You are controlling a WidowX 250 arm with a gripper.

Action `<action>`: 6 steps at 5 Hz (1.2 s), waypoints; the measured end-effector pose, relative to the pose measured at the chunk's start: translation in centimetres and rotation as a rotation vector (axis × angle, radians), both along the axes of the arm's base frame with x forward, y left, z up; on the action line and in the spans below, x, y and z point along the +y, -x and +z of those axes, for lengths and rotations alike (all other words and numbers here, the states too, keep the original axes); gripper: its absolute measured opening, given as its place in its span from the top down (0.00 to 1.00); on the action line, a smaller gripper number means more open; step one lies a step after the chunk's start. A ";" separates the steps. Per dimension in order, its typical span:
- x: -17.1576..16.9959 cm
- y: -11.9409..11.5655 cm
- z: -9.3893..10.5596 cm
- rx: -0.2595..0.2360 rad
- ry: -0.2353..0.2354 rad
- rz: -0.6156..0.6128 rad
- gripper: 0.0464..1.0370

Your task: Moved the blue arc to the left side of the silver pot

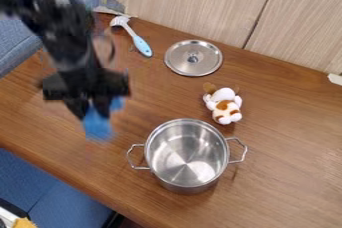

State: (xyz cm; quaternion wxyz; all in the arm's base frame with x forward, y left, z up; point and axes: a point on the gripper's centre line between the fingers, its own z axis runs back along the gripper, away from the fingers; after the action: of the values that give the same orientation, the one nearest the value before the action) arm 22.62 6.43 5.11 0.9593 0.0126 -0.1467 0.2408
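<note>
The black gripper (95,107) hangs over the left part of the table, up and to the left of the silver pot. It is shut on the blue arc (97,125), which is blurred and partly hidden behind the fingers. The silver pot (186,154) stands upright and uncovered near the front edge, its two handles pointing left and right. A gap of table separates the blue arc from the pot's left handle.
Behind the pot lies a brown-and-white plush toy (224,104). A silver lid (193,58) and a light-blue brush (137,38) are farther back, near the wooden wall. The wooden table's (60,164) front edge runs diagonally at lower left.
</note>
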 end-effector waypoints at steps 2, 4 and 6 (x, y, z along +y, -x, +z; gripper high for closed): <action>-0.2 -0.7 -2.9 0.044 -0.022 -0.006 0.66; -0.7 -0.5 -2.5 0.069 -0.054 0.011 0.07; -1.1 -1.0 0.3 0.039 -0.083 0.013 0.04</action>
State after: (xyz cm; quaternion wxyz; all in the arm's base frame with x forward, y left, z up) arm 23.63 5.33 5.41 0.9591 0.0582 -0.1376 0.2404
